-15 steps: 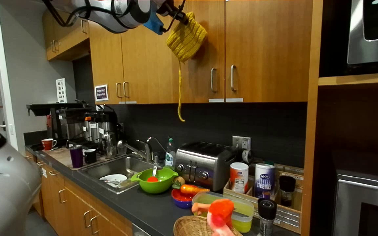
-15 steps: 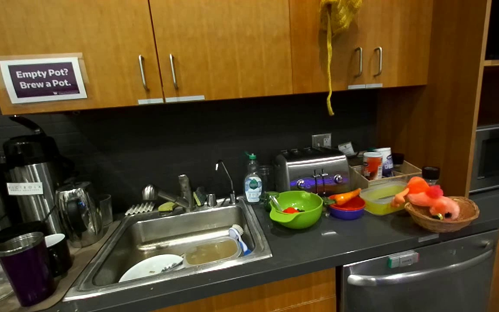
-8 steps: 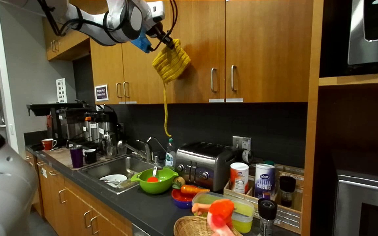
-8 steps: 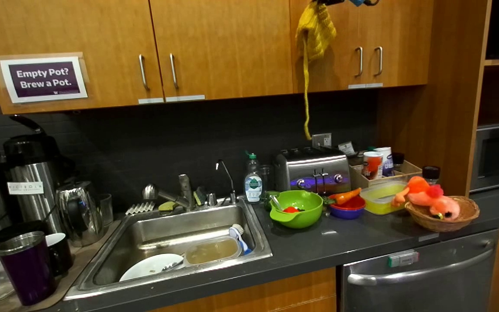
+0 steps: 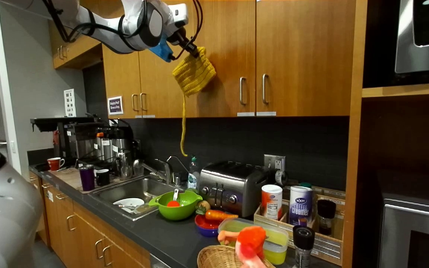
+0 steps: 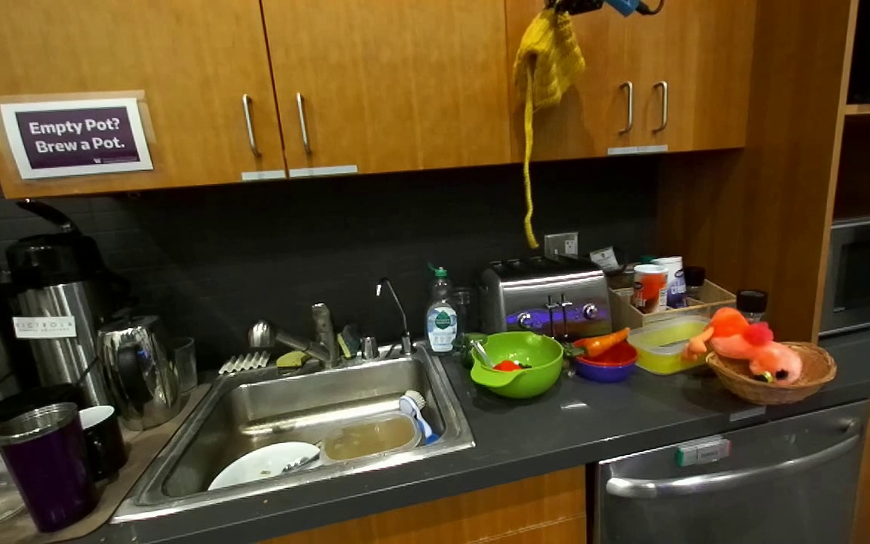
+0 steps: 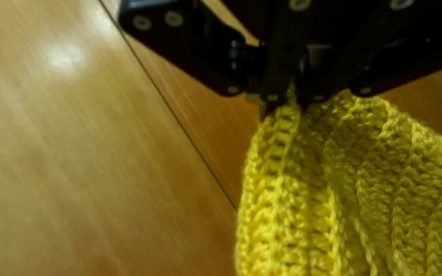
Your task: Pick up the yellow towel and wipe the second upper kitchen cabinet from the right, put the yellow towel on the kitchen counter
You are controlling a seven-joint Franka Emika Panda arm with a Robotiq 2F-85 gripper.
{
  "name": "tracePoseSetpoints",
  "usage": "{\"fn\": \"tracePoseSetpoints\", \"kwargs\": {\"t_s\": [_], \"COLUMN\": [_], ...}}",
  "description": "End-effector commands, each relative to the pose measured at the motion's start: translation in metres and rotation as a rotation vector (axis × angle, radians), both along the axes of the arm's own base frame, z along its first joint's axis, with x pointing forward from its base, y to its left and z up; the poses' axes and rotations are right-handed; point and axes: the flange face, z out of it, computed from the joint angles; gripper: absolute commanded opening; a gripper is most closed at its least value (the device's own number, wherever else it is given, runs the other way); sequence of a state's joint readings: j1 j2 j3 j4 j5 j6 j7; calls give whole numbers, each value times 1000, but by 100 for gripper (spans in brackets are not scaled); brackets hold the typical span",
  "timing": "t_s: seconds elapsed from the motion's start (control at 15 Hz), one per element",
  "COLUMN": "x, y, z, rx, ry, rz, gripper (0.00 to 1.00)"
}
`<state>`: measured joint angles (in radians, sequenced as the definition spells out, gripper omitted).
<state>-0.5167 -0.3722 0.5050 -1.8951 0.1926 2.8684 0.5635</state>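
"Yellow towel (image 5: pixel 195 76): report position, view by view."

"In an exterior view, it hangs above the counter (image 5: pixel 169 238); in an exterior view, it hangs before the second upper cabinet (image 6: pixel 601 121) from the right, its cord (image 6: pixel 528 166) extending below the cabinet's lower edge; contact cannot be determined."

"End effector (image 7: pixel 292 101) status?"

"Wrist view: clenched, grasping the towel at its top; the towel drapes below in folds."
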Motion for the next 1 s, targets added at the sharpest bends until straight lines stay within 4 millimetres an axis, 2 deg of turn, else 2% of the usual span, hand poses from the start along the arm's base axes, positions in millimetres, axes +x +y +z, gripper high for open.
{"fn": "tracePoseSetpoints", "kwargs": {"t_s": [0.0, 0.2, 0.4, 0.53, 0.93], "x": [-9, -19, -23, -19, -5], "y": [-34, -63, -73, -62, -10], "z": [35, 57, 66, 58, 10], "rx": [-15, 5, 18, 8, -11], "ry": [-99, -164, -184, -167, -59], "rz": [-58, -109, -129, -115, -24], "gripper": [2, 2, 2, 2, 2]}}
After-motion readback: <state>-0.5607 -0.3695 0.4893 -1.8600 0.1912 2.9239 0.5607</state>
